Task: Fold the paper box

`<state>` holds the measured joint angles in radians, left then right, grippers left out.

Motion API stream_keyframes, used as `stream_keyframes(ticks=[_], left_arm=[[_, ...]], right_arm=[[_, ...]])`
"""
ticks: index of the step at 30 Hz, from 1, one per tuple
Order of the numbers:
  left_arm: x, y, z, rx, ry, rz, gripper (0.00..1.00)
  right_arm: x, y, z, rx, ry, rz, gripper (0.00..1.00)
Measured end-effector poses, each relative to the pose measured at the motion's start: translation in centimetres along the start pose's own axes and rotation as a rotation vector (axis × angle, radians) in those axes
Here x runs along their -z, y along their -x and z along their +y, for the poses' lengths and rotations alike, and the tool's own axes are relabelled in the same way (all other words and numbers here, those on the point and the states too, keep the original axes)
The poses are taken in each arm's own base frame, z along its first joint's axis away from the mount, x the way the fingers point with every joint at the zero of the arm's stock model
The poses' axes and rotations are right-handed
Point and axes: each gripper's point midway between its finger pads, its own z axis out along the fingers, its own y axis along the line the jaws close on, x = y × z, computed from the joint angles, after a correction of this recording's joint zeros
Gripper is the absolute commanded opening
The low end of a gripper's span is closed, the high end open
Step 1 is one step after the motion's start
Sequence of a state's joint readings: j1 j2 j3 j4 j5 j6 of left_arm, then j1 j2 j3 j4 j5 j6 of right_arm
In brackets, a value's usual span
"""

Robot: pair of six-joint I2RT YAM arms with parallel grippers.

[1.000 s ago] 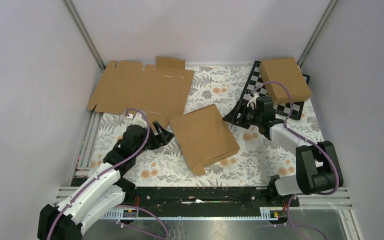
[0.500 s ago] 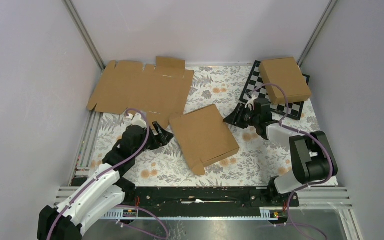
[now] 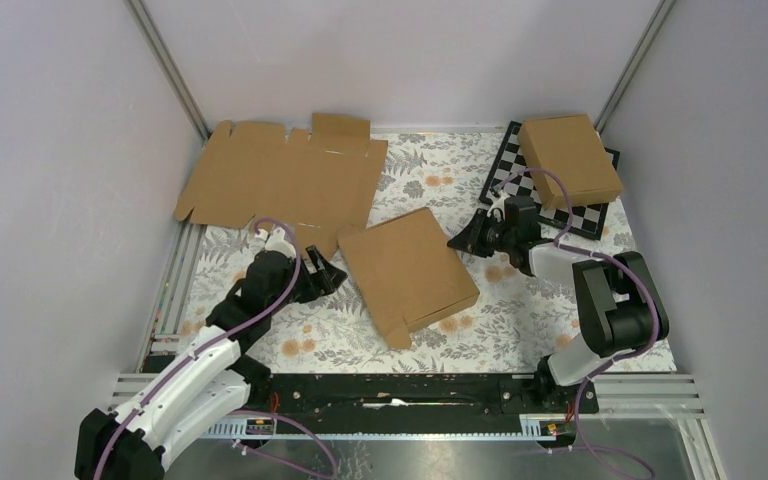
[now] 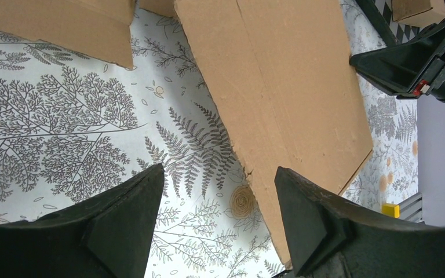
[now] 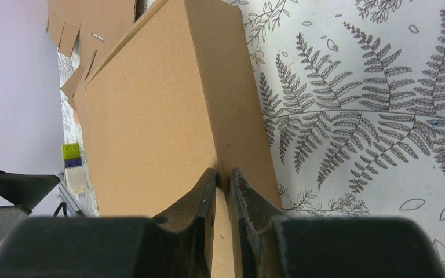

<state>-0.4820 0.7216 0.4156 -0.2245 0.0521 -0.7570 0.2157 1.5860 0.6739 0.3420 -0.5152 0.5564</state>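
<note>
The paper box (image 3: pixel 407 270) lies folded flat and shallow in the middle of the floral mat, a small tab sticking out at its near corner. It also shows in the wrist views, as the paper box (image 4: pixel 290 87) and the paper box (image 5: pixel 150 116). My left gripper (image 3: pixel 322 272) sits just left of it, low over the mat. That left gripper (image 4: pixel 220 191) stands open and empty, its right finger beside the box's edge. My right gripper (image 3: pixel 457 241) is at the box's right edge. This right gripper (image 5: pixel 223 174) is shut to a thin slit, tips by the ridge between top face and side wall.
A wide flat cardboard sheet (image 3: pixel 280 180) with notched edges lies at the back left. A chessboard (image 3: pixel 505 165) at the back right carries another brown box (image 3: pixel 570 158). Small toy bricks (image 5: pixel 71 156) sit near the front rail. Grey walls close in three sides.
My right gripper has sunk a little at the paper box's right edge, and its jaws have closed from wide open. The left arm has barely moved.
</note>
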Motion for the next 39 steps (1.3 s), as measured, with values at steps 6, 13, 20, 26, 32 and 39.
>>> stream_keyframes(ticks=[6,13,20,26,32,39], left_arm=[[0.0,-0.3,0.3,0.006,0.012,0.015,0.62],[-1.8,-2.2,1.7,0.027,0.058,0.088,0.54],[-2.8,-3.9,2.8,0.045,0.071,0.131,0.55],[-3.5,-4.6,3.3,0.067,0.076,0.141,0.50],[-3.5,-5.3,4.6,0.124,0.093,0.119,0.43],[-4.4,-5.9,4.5,0.199,0.059,0.104,0.24]], right_arm=[[-0.4,0.6,-0.1,0.005,-0.009,-0.008,0.13],[-0.4,0.8,-0.3,0.012,-0.021,-0.019,0.11],[-0.4,0.9,-0.3,0.018,-0.021,-0.019,0.10],[-0.4,0.9,-0.3,0.023,-0.025,-0.017,0.09],[-0.5,1.4,-0.6,0.032,-0.048,-0.034,0.00],[-0.5,1.9,-0.9,0.036,-0.076,-0.058,0.00]])
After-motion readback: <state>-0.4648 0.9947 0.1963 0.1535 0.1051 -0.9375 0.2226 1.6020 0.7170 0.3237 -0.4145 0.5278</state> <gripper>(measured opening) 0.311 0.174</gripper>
